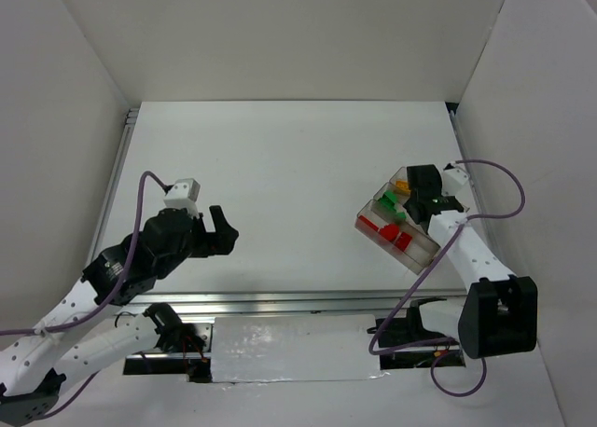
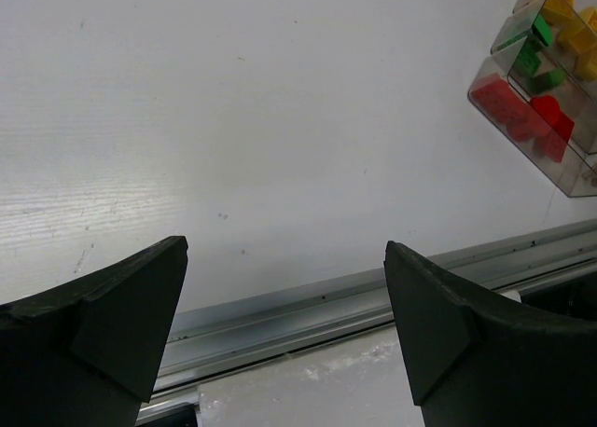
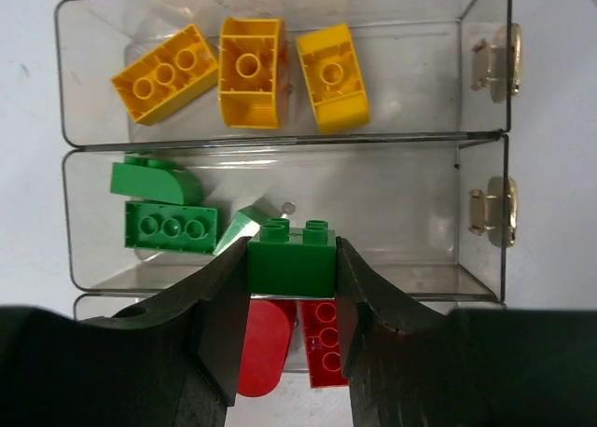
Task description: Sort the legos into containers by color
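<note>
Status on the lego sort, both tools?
Left tool open, empty, away from tray. Right tool shut on green brick over tray. Green compartment has free room; nothing blocking.

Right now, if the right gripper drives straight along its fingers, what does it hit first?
Probably the tray, inside its green compartment: the held green brick hangs right over it, red bricks alongside. Depth unclear.

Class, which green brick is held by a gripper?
The two-stud green brick, clamped in the right gripper; the other greens lie loose in the middle compartment.
</note>
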